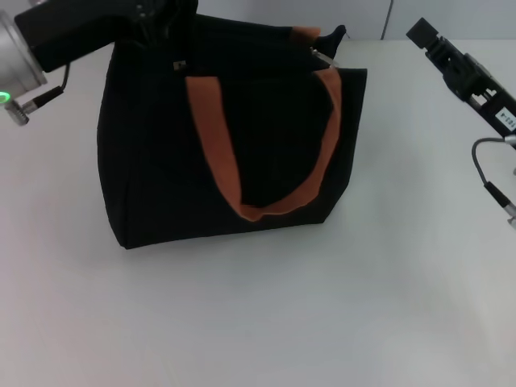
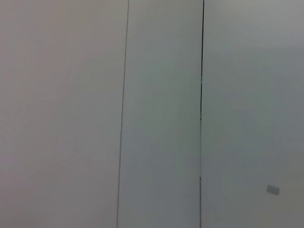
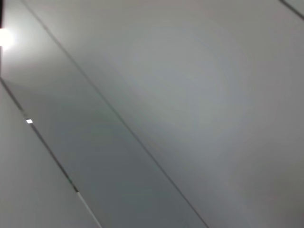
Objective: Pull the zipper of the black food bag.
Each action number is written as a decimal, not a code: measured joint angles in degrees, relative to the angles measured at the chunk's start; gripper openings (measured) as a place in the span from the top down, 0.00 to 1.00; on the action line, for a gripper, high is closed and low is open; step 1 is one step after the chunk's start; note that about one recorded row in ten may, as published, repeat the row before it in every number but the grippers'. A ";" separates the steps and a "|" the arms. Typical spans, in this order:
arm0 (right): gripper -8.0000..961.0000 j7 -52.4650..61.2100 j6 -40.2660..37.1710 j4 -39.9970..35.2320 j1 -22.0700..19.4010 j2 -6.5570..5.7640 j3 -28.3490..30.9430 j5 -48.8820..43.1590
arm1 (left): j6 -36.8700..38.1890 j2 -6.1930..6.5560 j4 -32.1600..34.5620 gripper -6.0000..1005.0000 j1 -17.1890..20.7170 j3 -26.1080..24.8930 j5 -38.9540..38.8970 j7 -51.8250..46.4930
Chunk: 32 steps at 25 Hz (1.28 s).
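Note:
The black food bag stands on the white table in the middle of the head view, with a rust-orange strap handle lying over its near side. A small silver glint at the bag's far right top corner looks like the zipper pull; the zip track itself is hard to make out. My left gripper is at the bag's far left top edge, dark against the dark fabric. My right gripper is held in the air to the right of the bag, apart from it. Both wrist views show only grey wall panels.
The white table stretches in front of the bag and to its right. A cable hangs from the right arm at the right edge. A grey panelled wall stands behind the table.

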 joint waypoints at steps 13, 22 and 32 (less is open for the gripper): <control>0.66 -11.51 -8.27 6.19 1.98 0.10 -0.65 0.01 | -1.76 -0.06 -2.48 0.79 0.12 0.69 -5.03 8.81; 0.45 -20.52 -12.67 8.69 2.10 0.09 -4.26 -0.37 | 8.77 0.08 -2.18 0.47 2.93 0.43 -13.31 10.14; 0.34 -38.19 -16.44 8.85 0.56 -0.11 -17.87 -0.56 | 30.25 2.51 -1.86 0.21 13.11 0.34 -5.01 9.58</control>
